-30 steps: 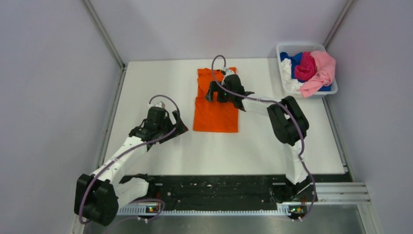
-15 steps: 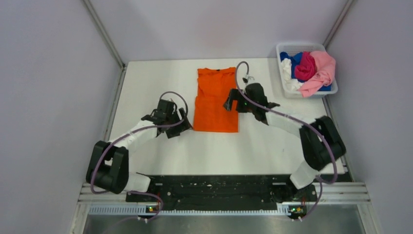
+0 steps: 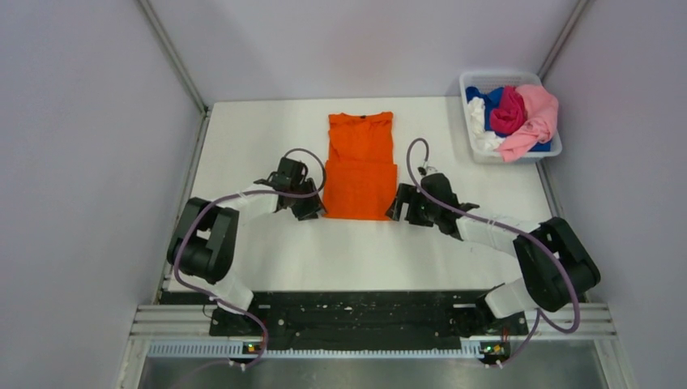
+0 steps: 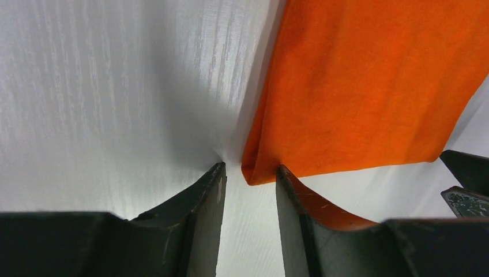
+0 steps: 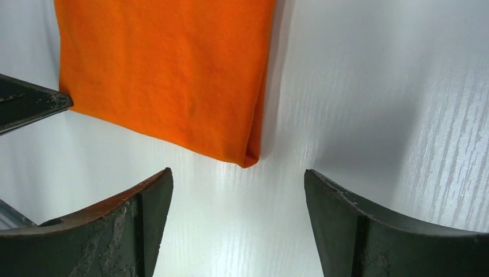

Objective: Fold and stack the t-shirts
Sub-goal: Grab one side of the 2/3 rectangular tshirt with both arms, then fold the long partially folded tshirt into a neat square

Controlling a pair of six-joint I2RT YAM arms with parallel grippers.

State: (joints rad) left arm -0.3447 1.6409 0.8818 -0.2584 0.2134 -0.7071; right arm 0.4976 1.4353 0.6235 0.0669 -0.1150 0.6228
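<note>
left gripper [image 4: 249, 170], jaws narrowly apart, straddles the near left corner of the orange t-shirt [image 4: 369, 86]. right gripper [image 5: 237, 173] gapes wide at the near right corner. the shirt lies folded narrow in the middle of the table [image 3: 243, 146]. next, i'd say: pinch both corners and carry them to the collar. can't tell if any finger is under the cloth.

White bench [image 3: 243, 146], faint wood grain, evenly lit, soft shadows. Pale lilac walls [image 3: 81, 121] close it in left, back and right, with metal struts [image 3: 172, 57] at the far corners. A black base plate [image 3: 356, 312] runs along the near edge, with brushed steel sheet [image 3: 364, 374] below.
</note>
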